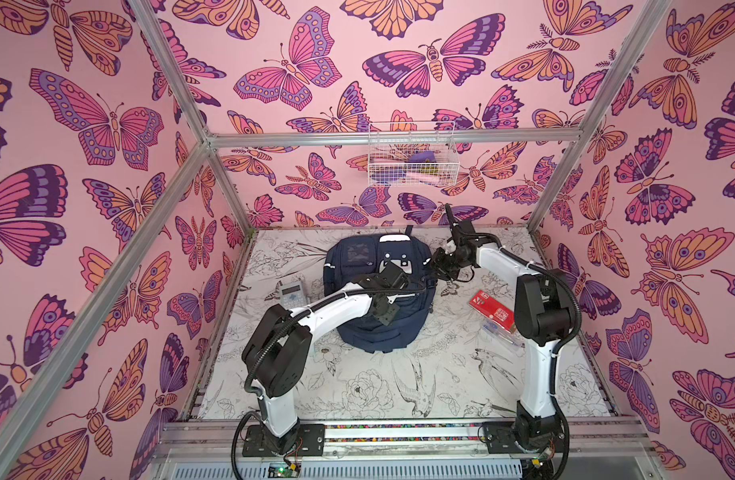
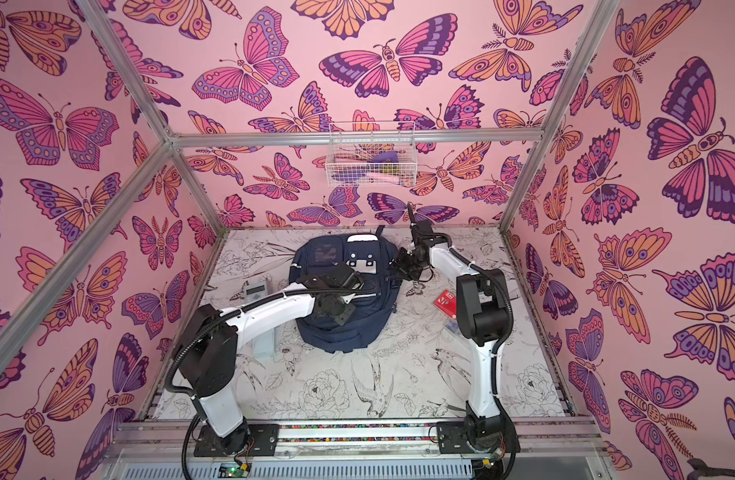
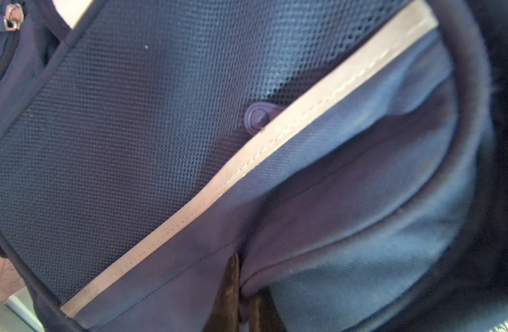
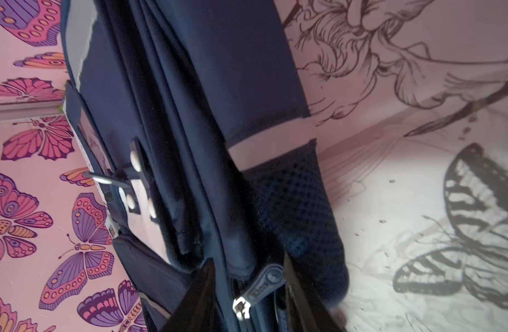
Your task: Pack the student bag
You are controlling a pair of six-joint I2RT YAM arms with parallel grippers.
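Cell: three walls (image 1: pixel 87 166) in pink butterfly print, aluminium frame (image 1: pixel 378 139) along the edges. One counter (image 1: pixel 399 386) with a black-and-white flower and bird print; clock read from a top view, 12 = back wall. Two arms: left arm (image 1: pixel 328 307) based at 7, right arm (image 1: pixel 540 361) at 5, both reaching in over the bag. One student bag (image 1: pixel 399 332), navy, lying flat just past counter centre toward 12, top loop pointing at 12; in both top views. One white wire basket (image 1: pixel 411 153) on the back wall at 12, contents too small to tell. One red pack (image 1: pixel 492 309) at 3 of the bag, one clear plastic item (image 1: pixel 498 336) just beside it at its 5, can't identify. One calculator (image 1: pixel 291 293) at 9 of the bag. Left fingers (image 3: pixel 237 299) closed tight, pinching a fold of bag fabric near one pale reflective stripe (image 3: pixel 275 138). Right fingers (image 4: pixel 248 307) part open at the bag's 2 o'clock edge, straddling a seam and one zip pull (image 4: pixel 262 283); can't tell whether they actually clamp it.
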